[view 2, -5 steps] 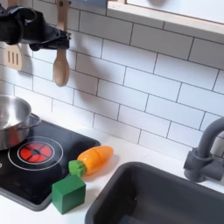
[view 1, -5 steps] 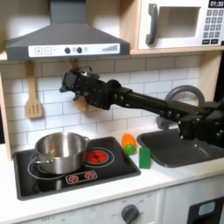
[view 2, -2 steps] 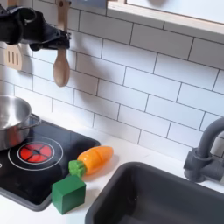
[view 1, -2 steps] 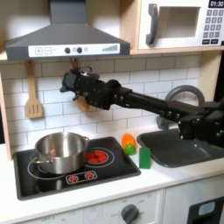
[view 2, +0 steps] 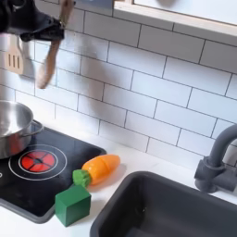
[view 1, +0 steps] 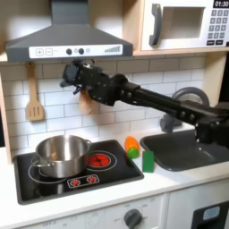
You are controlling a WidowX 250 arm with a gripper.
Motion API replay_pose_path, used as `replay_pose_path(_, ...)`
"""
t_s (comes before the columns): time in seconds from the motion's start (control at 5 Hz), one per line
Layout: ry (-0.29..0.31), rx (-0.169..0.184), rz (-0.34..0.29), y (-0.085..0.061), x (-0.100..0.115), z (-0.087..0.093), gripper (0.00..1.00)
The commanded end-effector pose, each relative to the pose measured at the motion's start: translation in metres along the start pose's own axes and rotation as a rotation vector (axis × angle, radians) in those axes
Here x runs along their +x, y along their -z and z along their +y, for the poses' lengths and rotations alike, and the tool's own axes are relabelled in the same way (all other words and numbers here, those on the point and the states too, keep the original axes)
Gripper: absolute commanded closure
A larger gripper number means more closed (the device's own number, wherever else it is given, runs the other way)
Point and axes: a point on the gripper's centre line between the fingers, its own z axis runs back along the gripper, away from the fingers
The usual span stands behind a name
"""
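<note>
My gripper (view 1: 79,75) is up near the range hood, over the stove, shut on the handle of a wooden spoon (view 2: 50,57). In the second exterior view the gripper (view 2: 44,25) is at the top left and the spoon hangs from it tilted, bowl end down and toward the second exterior view's left. The spoon (view 1: 89,98) hangs in front of the tiled wall, well above the silver pot (view 1: 61,154). The pot (view 2: 13,128) stands on the left burner of the black stove (view 1: 98,170).
An orange carrot (view 2: 100,168) and a green block (view 2: 72,204) lie between stove and sink (view 2: 176,211). A grey faucet (view 2: 215,168) stands on the second exterior view's right. A wooden spatula (view 1: 34,97) hangs on the wall; a microwave (view 1: 183,24) sits up right.
The arm has lifted and swung, carrying the spoon up and toward the second exterior view's left. The spoon now hangs tilted instead of straight down.
</note>
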Motion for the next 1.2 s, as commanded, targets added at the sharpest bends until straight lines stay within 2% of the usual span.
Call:
replay_pose_path(0.0,-0.004,0.010,-0.007,0.000,0.002,0.002,1.00)
replay_pose_path(0.2,-0.015,0.023,0.055,-0.001,-0.010,0.006,1.00)
replay_pose_path(0.4,-0.009,0.030,0.088,-0.006,-0.020,0.006,1.00)
replay_pose_path(0.6,0.004,0.027,0.103,-0.014,-0.021,0.000,1.00)
replay_pose_path(0.8,-0.036,0.085,0.161,-0.019,-0.030,0.018,1.00)
replay_pose_path(1.0,-0.056,0.127,0.210,-0.022,-0.036,0.025,1.00)
